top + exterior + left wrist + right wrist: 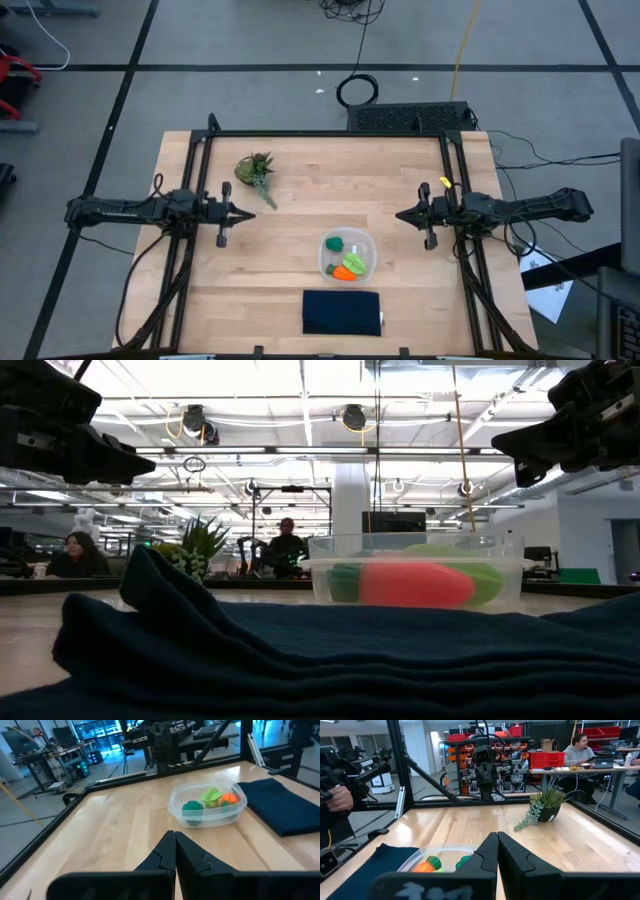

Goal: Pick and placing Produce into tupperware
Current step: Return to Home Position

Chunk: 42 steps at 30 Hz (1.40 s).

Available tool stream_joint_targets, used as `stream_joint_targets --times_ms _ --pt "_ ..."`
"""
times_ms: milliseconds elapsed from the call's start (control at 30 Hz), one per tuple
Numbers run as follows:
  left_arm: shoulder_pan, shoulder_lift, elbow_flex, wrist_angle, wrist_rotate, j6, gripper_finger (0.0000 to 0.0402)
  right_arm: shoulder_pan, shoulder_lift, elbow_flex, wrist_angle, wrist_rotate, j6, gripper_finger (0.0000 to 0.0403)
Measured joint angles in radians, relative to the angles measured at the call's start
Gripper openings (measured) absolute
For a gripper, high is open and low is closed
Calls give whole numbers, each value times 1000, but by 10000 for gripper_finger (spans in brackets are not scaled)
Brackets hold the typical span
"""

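Carrot (pixel 349 271), dark green lump (pixel 337 243) and lime piece (pixel 355 262) all lie in the tupperware (pixel 322 256) — between the arms, toward the front edge; left gripper (pixel 247 214) and right gripper (pixel 400 215) hang with fingers together, well clear; the right is nearer.

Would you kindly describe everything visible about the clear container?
The container is clear, shallow plastic, rounded-square with a lipped rim and no lid. It sits upright on the wooden table, close beside the navy cloth. Inside lie a dark green lump, a lime piece and an orange carrot.
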Motion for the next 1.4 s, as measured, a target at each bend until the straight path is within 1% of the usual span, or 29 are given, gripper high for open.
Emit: stream_joint_targets --times_ms 233,533,733,967,1400 --pt "0 0 0 -6 0 24 0 0 0 0 -50 0 0 0" --pt "-2 0 -1 -21 1 -3 0 0 0 0 -13 0 8 0" --pt "-6 0 -1 -10 1 29 0 0 -1 0 50 0 2 0" --pt "-6 -1 -1 1 1 54 0 0 -11 0 46 1 0 0" --pt "-6 -1 -1 -19 3 14 0 0 -22 0 39 3 6 0"
